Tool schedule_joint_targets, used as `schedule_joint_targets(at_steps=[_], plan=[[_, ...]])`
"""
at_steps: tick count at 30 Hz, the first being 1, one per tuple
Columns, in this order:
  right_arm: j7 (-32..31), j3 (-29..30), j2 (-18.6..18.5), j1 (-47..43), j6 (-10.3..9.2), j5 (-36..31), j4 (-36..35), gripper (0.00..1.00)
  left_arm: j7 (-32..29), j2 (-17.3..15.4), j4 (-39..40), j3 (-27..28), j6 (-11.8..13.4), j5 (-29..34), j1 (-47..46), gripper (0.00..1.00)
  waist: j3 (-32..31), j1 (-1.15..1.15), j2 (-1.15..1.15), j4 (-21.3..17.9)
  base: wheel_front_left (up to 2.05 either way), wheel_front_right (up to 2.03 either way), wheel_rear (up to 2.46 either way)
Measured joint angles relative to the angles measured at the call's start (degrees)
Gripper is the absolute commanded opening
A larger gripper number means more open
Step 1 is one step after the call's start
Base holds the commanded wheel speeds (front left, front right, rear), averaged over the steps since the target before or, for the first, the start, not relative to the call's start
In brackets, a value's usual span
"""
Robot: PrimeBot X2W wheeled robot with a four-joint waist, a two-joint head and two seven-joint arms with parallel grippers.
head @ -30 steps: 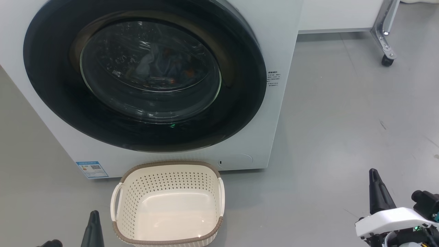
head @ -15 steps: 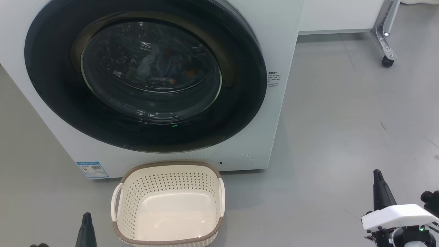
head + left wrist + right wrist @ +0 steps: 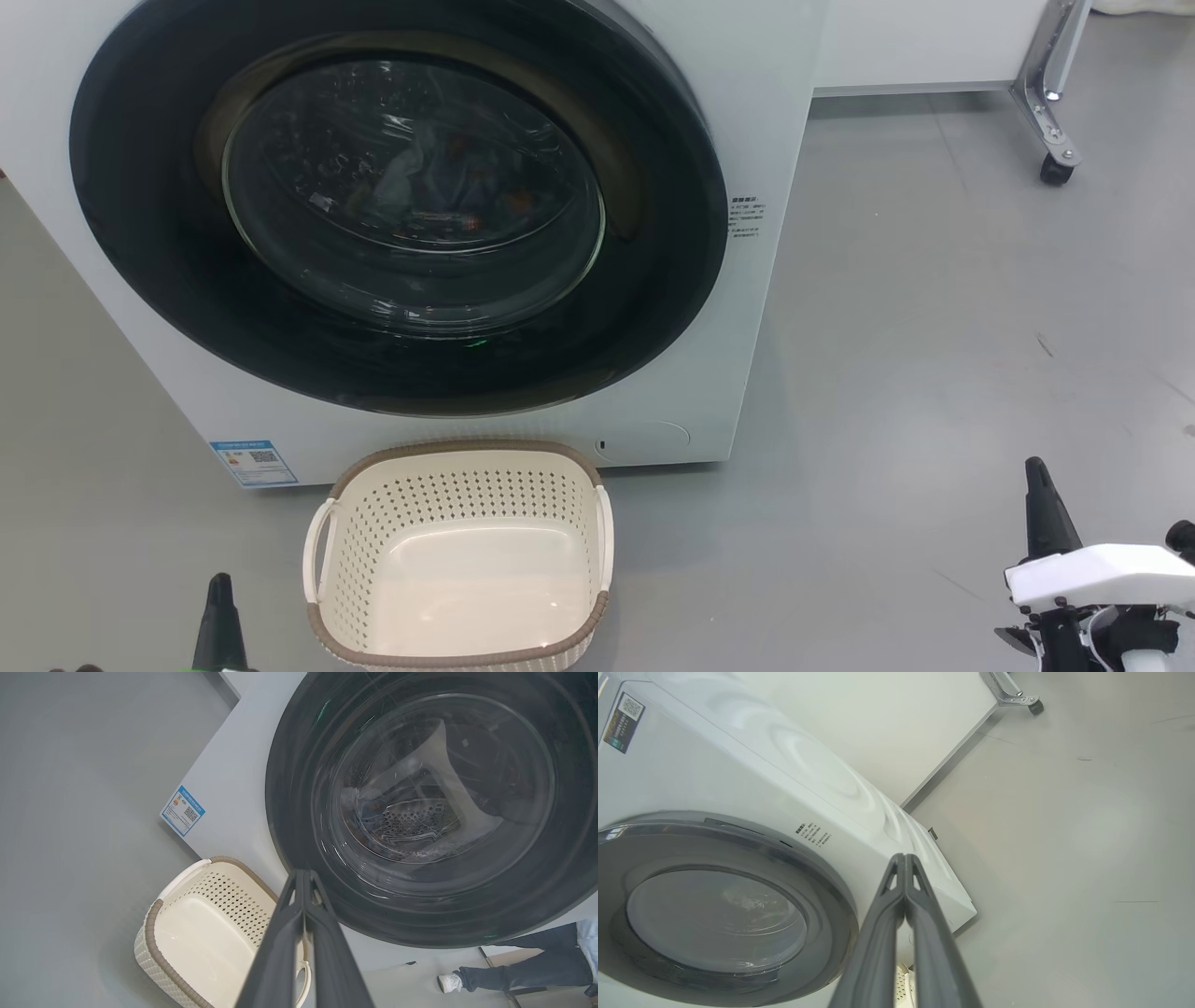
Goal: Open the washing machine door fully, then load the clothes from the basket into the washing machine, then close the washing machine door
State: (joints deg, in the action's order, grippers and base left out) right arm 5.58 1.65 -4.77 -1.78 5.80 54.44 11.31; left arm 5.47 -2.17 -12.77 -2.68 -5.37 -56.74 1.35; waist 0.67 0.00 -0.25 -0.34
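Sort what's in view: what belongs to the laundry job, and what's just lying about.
Job in hand:
- washing machine
- door, shut
- basket, empty
- clothes, behind the door glass

Just lying about:
- wheeled metal leg
- person's leg and shoe
- floor

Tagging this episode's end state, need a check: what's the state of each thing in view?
washing machine door: closed.
clothes: inside the washing machine, seen through the door.
basket: upright on the floor, empty.
left gripper: shut, empty.
right gripper: shut, empty.
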Motion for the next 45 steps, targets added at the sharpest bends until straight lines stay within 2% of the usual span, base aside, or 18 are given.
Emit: schedule_joint_targets(at_steps=[45], plan=[[-8.4, 2.8, 0.6, 3.6, -1.31, 34.6, 0.2, 0.0, -7.7, -1.7, 1.2, 3.1, 0.8, -33.3, -3.6, 0.0, -0.5, 0.0, 0.0, 0.3, 0.0, 0.0, 0.0]])
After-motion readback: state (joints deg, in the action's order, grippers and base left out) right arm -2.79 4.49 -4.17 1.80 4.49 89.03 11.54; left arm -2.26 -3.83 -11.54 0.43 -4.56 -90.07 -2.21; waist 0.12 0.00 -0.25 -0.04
